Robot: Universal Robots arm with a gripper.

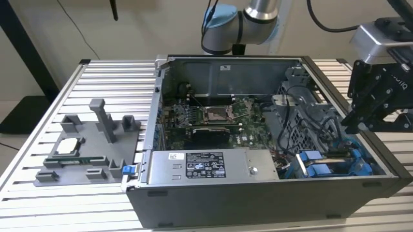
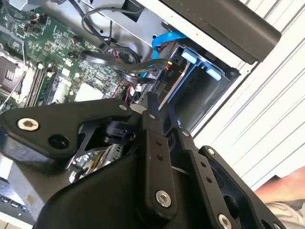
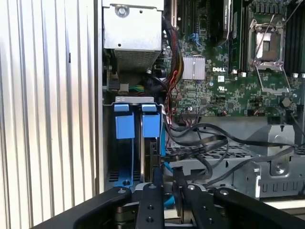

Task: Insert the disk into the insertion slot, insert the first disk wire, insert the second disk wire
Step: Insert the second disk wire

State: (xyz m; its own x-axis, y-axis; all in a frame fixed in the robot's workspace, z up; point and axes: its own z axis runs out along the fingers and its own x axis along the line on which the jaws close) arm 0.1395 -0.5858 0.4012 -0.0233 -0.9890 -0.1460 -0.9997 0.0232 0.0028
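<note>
Slatted aluminium table [image 1: 38, 145] carried the open computer case [image 1: 258, 203] — gripper [image 3: 164, 179] hovered over the insertion slot [image 3: 136, 143], jaws nearly closed, empty.

A robotics lab or test workshop. An open computer case [image 1: 258, 145] with its motherboard [image 1: 216, 121] exposed sits on a ribbed aluminium counter [image 1: 38, 203] in the middle of the frame. A grey fixture plate [image 1: 87, 150] holding spare parts lies at lower left, an industrial robot arm [image 1: 242, 24] reaches in from the top, and plain walls stand behind.
</note>
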